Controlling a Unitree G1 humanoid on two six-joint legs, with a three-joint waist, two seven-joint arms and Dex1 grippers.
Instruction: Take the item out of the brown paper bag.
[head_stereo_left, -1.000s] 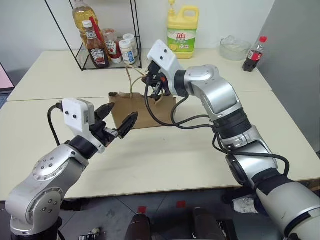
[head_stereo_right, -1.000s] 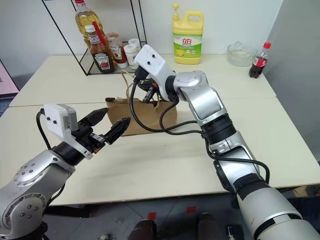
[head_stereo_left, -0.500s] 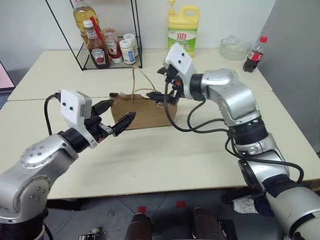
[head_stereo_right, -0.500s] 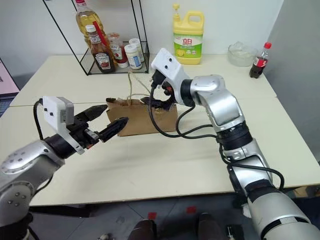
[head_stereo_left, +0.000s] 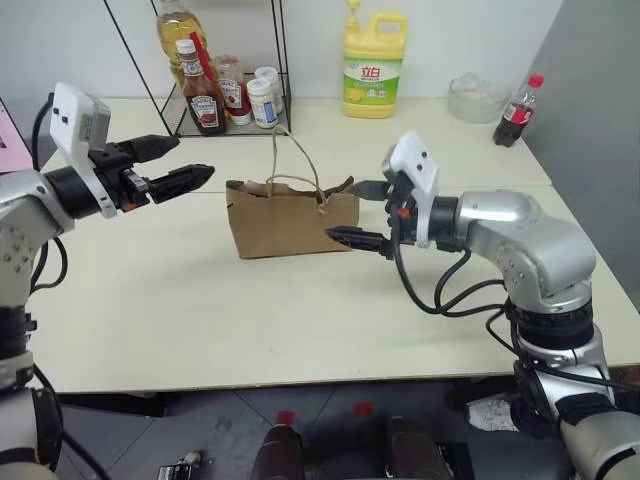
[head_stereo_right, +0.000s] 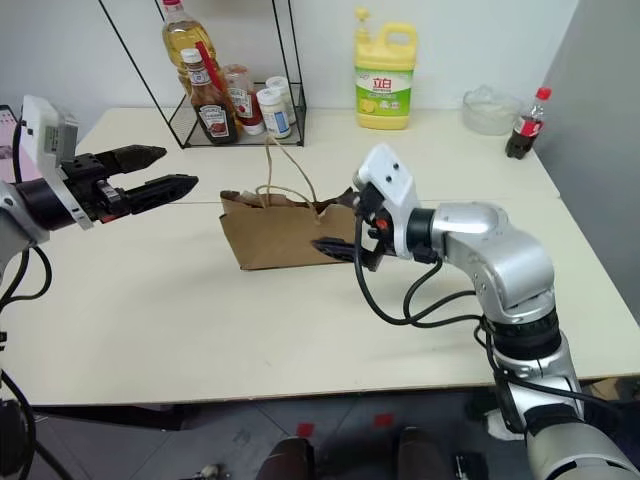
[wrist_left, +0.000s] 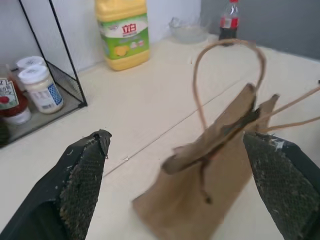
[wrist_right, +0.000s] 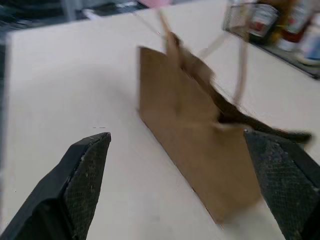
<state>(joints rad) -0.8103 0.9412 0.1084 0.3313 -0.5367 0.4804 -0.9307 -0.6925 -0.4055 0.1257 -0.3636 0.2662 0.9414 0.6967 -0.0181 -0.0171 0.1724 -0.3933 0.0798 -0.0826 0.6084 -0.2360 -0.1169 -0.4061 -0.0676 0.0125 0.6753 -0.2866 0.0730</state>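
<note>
Brown paper bag (head_stereo_left: 291, 217) upright mid-desk (head_stereo_left: 300, 310), mouth open, one loop handle standing up; item not visible, hidden inside or impossible to tell; right hand (head_stereo_left: 362, 214) spread wide and empty, just beside bag's right end; left hand (head_stereo_left: 168, 166) spread wide and empty, raised left of bag, well apart.

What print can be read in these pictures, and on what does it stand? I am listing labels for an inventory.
"立白": green and red label of the yellow detergent jug.
Ketchup bottle in the wire rack: label too small to read.
Two white-capped jars: labels unreadable.
Cola bottle: label unreadable.
Brown paper bag: no print.
</note>
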